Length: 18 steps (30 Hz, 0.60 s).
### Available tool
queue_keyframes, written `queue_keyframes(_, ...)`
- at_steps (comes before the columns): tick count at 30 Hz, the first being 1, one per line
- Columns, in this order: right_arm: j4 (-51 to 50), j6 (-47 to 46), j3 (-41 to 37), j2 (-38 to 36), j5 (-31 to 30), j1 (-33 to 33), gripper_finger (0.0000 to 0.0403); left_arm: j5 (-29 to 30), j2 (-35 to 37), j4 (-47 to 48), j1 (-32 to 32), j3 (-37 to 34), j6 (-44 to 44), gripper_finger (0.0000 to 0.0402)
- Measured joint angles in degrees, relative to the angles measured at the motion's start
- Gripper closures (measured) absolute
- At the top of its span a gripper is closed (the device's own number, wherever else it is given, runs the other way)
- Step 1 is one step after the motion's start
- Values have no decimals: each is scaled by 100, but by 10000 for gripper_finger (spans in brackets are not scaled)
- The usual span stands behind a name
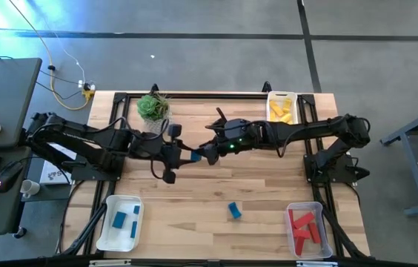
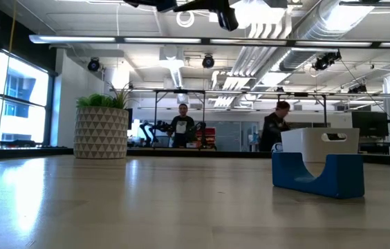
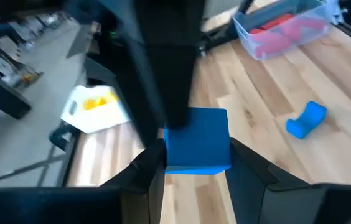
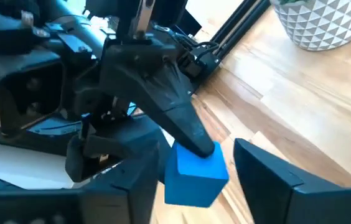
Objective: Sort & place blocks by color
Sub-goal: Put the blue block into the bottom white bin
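Above the middle of the table, a blue block (image 1: pixel 195 157) hangs in the air between my two grippers, which meet tip to tip. My left gripper (image 3: pixel 197 174) comes from the table's left and is shut on the block (image 3: pixel 197 146). My right gripper (image 4: pixel 203 177) comes from the right and stands open around the same block (image 4: pixel 194 177), with a gap showing beside one finger (image 4: pixel 269 174). A blue arch-shaped block (image 1: pixel 234 211) lies on its own on the table toward the near edge. My left gripper pinches the blue block by two opposite faces (image 3: pixel 170 149) between its two fingers. The fingers come from the table's left, slanting a little downward. The block is lifted clear of the table. My right gripper: I cannot tell whether a finger touches the block.
A white tray (image 1: pixel 108 228) holding blue blocks sits at the near left. A clear tray (image 1: pixel 293 236) with red blocks is at the near right, and a white tray (image 1: pixel 271 100) with yellow blocks at the far right. A potted plant (image 1: pixel 153 107) stands at the far edge.
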<state>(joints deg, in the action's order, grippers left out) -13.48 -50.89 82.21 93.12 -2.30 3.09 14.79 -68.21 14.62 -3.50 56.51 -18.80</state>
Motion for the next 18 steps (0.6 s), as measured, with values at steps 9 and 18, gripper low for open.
queue_keyframes(9,-93,17,0,0,-38,94,171,286,70,1049,-342,-2,579,294)
queue_keyframes(18,-375,41,0,-7,-333,358,169,846,369,1930,-1096,-1,1552,294)
